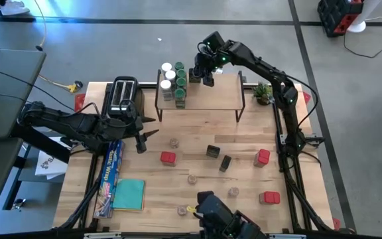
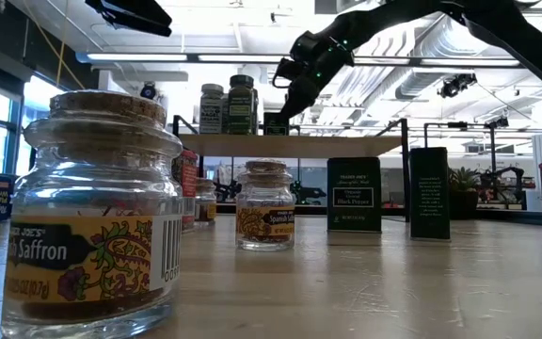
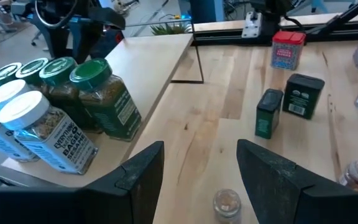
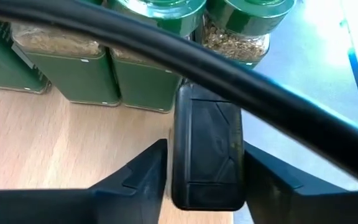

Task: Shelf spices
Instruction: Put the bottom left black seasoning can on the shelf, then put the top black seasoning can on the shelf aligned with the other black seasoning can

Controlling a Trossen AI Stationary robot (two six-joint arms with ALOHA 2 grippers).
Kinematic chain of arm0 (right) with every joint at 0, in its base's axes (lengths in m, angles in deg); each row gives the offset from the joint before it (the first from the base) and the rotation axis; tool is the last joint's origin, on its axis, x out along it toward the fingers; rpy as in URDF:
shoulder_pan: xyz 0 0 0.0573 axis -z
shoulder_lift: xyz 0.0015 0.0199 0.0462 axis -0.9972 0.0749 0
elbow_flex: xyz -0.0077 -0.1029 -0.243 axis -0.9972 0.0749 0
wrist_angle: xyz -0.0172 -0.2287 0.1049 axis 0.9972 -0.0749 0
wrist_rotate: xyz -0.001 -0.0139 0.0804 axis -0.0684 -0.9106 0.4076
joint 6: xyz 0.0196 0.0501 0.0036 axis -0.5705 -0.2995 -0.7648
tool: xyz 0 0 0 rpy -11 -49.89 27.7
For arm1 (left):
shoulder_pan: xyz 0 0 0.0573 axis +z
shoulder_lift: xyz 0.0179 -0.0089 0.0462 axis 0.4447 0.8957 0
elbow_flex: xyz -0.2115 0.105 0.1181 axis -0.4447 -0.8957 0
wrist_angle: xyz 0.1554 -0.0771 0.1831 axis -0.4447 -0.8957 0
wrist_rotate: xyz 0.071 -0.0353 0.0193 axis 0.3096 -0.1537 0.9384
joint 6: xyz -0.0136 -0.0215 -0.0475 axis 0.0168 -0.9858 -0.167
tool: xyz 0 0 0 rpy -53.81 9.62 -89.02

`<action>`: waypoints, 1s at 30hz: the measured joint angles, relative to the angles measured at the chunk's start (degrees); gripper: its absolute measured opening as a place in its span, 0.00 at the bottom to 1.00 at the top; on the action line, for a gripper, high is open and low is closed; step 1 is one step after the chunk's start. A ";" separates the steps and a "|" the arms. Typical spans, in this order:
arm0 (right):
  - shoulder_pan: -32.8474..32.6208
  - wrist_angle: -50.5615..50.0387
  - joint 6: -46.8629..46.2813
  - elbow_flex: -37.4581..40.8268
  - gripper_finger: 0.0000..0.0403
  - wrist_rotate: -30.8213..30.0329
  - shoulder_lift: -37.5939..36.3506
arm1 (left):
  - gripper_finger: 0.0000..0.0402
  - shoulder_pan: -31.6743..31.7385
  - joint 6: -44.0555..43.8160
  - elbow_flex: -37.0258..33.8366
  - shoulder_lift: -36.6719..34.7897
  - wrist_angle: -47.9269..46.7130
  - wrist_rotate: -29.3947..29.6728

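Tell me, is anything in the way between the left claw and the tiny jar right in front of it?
No, nothing visible is. The left gripper is open, and the tiny clear jar stands just ahead of its fingers, with a red tin close beside it.

Between my right gripper's (image 4: 205,171) matt dark fingers stands a smooth black box (image 4: 207,152). The shelf (image 1: 211,93) top is pale wood. Nearby jars (image 4: 241,25) are glossy, with green plastic lids.

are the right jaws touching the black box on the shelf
Cannot tell. In the right wrist view the black box stands between the right gripper jaws on the shelf, but dark box against dark jaws hides any gap, and the high view is no clearer.
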 joint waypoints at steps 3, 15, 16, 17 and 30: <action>0.00 0.11 0.02 0.00 0.52 0.00 0.00 | 0.49 0.00 -0.10 0.00 -0.02 0.00 -0.39; -0.02 -0.11 -0.06 0.04 0.62 0.54 -3.55 | 0.49 0.00 -0.19 0.02 -0.02 0.00 -1.09; -0.07 -0.54 -0.11 0.04 0.62 0.71 -4.30 | 0.49 0.00 -0.21 0.02 -0.02 -0.01 -1.30; -0.09 -1.42 -0.13 0.04 0.62 0.94 -5.20 | 0.49 0.00 -0.23 0.02 -0.02 0.00 -1.59; -13.11 -25.66 -5.40 2.03 0.56 -0.42 -20.39 | 0.49 -0.24 -3.78 0.02 -0.02 -0.68 -0.68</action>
